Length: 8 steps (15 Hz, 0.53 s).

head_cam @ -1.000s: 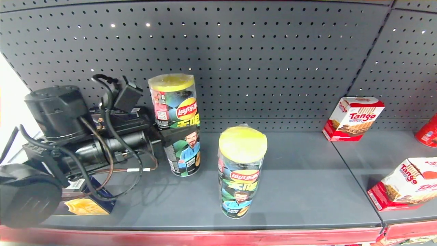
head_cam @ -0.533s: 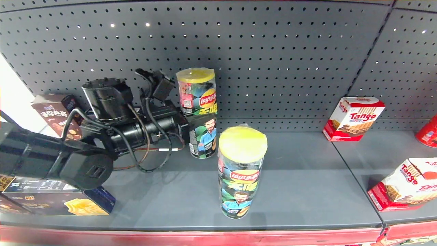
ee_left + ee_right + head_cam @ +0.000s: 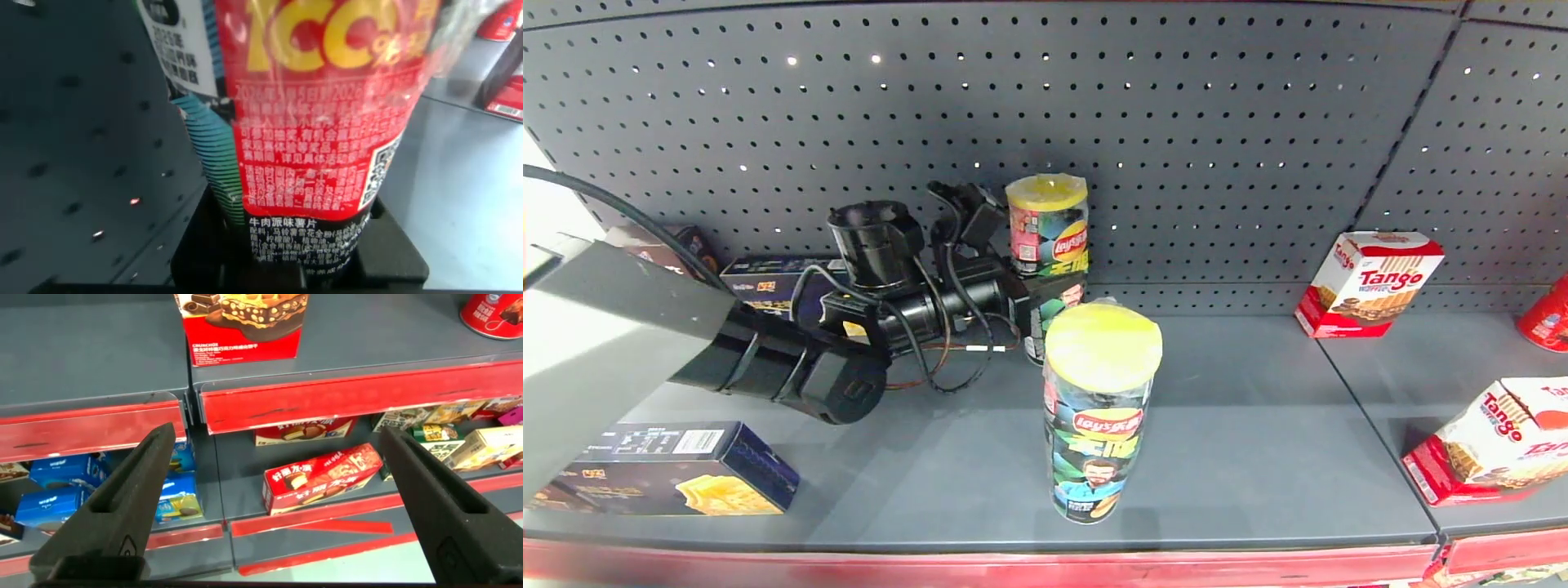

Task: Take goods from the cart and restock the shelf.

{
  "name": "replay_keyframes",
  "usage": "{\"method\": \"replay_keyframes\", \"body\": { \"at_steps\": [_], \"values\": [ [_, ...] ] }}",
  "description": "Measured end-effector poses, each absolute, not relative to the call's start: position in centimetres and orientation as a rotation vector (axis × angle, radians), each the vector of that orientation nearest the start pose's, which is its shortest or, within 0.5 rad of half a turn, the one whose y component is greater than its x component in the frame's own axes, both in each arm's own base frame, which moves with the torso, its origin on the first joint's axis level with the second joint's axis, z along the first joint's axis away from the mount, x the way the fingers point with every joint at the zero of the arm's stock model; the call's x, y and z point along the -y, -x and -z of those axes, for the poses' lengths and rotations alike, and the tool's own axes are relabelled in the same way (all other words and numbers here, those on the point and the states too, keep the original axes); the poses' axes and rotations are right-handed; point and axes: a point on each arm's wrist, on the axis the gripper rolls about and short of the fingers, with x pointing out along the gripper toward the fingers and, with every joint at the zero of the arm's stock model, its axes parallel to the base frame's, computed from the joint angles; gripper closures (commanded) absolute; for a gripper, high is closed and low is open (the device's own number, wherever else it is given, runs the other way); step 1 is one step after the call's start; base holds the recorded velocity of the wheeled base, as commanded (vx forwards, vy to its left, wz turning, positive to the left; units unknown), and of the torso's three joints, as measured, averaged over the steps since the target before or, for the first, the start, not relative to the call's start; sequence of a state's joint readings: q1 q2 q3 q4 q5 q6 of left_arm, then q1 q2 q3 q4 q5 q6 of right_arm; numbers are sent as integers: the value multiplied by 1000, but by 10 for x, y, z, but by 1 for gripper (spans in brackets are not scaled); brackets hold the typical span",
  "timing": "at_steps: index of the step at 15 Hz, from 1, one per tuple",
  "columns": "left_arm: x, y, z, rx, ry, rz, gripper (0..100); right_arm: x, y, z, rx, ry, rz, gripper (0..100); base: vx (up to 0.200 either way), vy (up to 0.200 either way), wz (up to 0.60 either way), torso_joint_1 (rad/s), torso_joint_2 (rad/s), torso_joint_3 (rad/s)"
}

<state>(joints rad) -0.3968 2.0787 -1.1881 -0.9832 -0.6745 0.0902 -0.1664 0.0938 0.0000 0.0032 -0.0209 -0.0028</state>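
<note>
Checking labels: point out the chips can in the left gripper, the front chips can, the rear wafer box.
held chips can [image 3: 1049, 233], head view, upper label.
front chips can [image 3: 1103, 347], head view, yellow lid.
rear wafer box [image 3: 1376, 286], head view, front face.

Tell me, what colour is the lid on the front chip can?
Yellow. The lid shows best in the head view.

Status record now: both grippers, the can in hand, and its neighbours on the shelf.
left gripper: shut on held can
held can: upright near the pegboard, behind front can; base hidden, touchdown unclear
front can: upright, near the front edge of the shelf
right gripper: open, empty
wafer box: farther right, by the pegboard
</note>
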Motion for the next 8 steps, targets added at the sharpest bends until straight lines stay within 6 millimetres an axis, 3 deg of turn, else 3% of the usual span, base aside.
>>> {"method": "replay_keyframes", "body": {
  "at_steps": [6,7,8],
  "values": [
    [178,-385,-176,157,-98,1096,100,-2,15,-77,-98,-4,187,0,0,0,0,0,0,0],
    [178,-385,-174,156,-101,1095,0,-2,15,-77,-98,-4,187,0,0,0,0,0,0,0],
    [178,-386,-173,161,-114,1094,0,-2,15,-77,-98,-4,187,0,0,0,0,0,0,0]
  ]
}}
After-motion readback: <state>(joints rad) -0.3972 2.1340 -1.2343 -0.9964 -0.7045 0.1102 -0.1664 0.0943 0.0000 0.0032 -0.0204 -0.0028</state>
